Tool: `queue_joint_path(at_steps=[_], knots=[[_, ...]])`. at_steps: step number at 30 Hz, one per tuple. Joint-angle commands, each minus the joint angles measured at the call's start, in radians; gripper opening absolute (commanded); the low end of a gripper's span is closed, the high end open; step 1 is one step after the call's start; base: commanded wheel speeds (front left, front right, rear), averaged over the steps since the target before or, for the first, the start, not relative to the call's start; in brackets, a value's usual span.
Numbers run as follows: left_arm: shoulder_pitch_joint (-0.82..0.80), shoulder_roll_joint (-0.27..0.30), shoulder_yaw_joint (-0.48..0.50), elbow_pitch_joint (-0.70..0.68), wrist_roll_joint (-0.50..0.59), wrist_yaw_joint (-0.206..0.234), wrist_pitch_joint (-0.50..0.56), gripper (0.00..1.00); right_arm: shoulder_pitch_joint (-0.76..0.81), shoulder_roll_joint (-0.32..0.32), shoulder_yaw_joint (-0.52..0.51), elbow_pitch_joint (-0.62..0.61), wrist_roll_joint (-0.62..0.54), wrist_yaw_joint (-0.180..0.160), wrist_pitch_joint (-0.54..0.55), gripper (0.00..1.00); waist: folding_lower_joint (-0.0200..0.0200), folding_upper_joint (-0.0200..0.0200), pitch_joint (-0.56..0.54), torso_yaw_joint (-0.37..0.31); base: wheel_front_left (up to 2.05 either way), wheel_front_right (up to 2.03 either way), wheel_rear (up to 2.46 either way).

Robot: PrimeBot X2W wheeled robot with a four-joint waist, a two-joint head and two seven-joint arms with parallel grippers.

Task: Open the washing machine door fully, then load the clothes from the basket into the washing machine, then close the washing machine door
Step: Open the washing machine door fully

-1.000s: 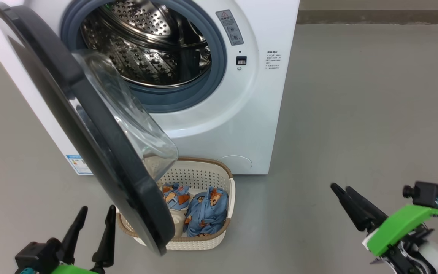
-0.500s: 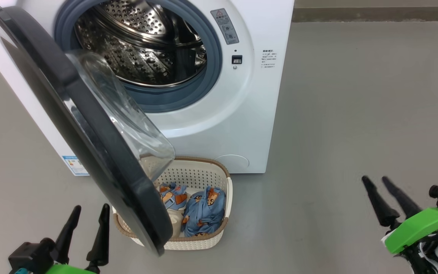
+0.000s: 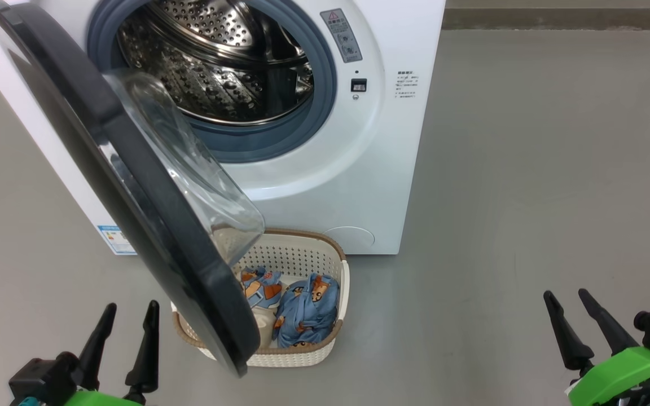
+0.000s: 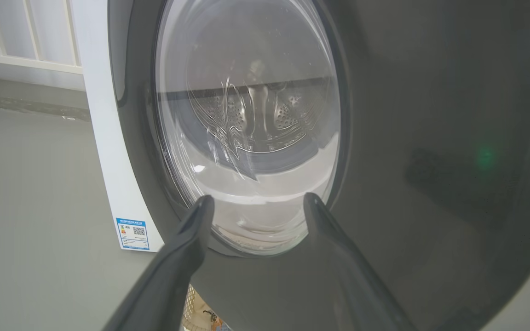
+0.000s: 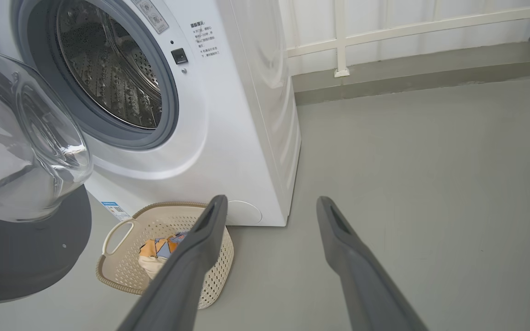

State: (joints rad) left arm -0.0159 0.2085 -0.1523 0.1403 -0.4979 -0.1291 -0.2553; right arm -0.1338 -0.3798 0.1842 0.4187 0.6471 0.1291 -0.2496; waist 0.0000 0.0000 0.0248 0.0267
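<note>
Between the left fingers: nothing is held; the left gripper (image 3: 132, 306) is spread wide, with the dark outer face of the door (image 3: 105, 169) just ahead of it.
Between the right fingers: nothing is held; the right gripper (image 3: 565, 293) is spread wide over bare floor (image 3: 528, 169).
Change: within the last second the right gripper has been drawn back and away from the basket (image 3: 297, 260), which now sits well off to its left. Door, basket and clothes are seen unmoved against the washing machine (image 3: 325, 197).
Meaning: the door is judged only partly swung, so the opening step looks unfinished and no loading has begun.
Door: it is angled out ahead of the left gripper, and its lower edge hangs over the near left part of the basket.
Clothes: the clothes (image 3: 305, 310) are bunched inside the basket, beyond the door's edge and far left of the right gripper.
Drum: the drum (image 3: 218, 73), farthest ahead, is seen bare.
Writing: a blue sticker (image 4: 132, 233) with a square code, a grey warning label (image 3: 343, 36) with a red triangle, and small print (image 3: 407, 84) are noted; none can be read, and no brand is made out.
</note>
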Motion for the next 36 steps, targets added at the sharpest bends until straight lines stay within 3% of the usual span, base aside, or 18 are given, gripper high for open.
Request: queue_joint_path(at_steps=[1, 17, 18, 19, 20, 21, 29, 36], knots=[[-0.025, 0.019, 0.040, -0.024, 0.012, -0.002, -0.006, 1.00, 0.017, -0.011, 0.008, -0.026, -0.023, 0.002, -0.012, 1.00, 0.0000, 0.0000, -0.001, 0.002, 0.00, 0.00, 0.00], [-0.025, 0.008, 0.043, -0.009, 0.009, -0.002, -0.006, 1.00, 0.077, 0.034, -0.037, -0.042, -0.097, 0.002, -0.012, 1.00, 0.0000, 0.0000, 0.001, 0.010, 0.00, 0.00, 0.00], [-0.026, 0.008, 0.042, -0.008, 0.009, -0.002, -0.006, 0.83, 0.078, 0.034, -0.038, -0.043, -0.099, 0.002, -0.012, 1.00, 0.0000, 0.0000, 0.001, 0.010, 0.00, 0.00, 0.00], [-0.027, 0.008, 0.042, -0.008, 0.008, -0.002, -0.006, 0.49, 0.078, 0.034, -0.040, -0.044, -0.100, 0.002, -0.012, 1.00, 0.0000, 0.0000, 0.000, 0.011, 0.00, 0.00, 0.00], [-0.029, 0.008, 0.044, -0.007, 0.008, -0.002, -0.006, 0.30, 0.079, 0.034, -0.042, -0.044, -0.100, 0.002, -0.012, 1.00, 0.0000, 0.0000, 0.000, 0.012, 0.00, 0.00, 0.00], [-0.032, 0.008, 0.047, -0.008, 0.008, -0.002, -0.006, 0.00, 0.080, 0.034, -0.044, -0.045, -0.101, 0.002, -0.012, 1.00, 0.0000, 0.0000, 0.000, 0.013, 0.00, 0.00, 0.00], [-0.046, -0.006, 0.127, -0.083, 0.027, -0.002, -0.006, 0.00, 0.088, 0.037, -0.046, -0.049, -0.102, 0.002, -0.012, 1.00, 0.0000, 0.0000, -0.005, 0.019, 0.00, 0.00, 0.00], [-0.055, -0.007, 0.218, -0.284, 0.106, 0.018, -0.006, 0.00, 0.095, 0.034, -0.046, -0.053, -0.106, 0.002, -0.012, 1.00, 0.0000, 0.0000, -0.001, 0.025, 0.00, 0.00, 0.00]])
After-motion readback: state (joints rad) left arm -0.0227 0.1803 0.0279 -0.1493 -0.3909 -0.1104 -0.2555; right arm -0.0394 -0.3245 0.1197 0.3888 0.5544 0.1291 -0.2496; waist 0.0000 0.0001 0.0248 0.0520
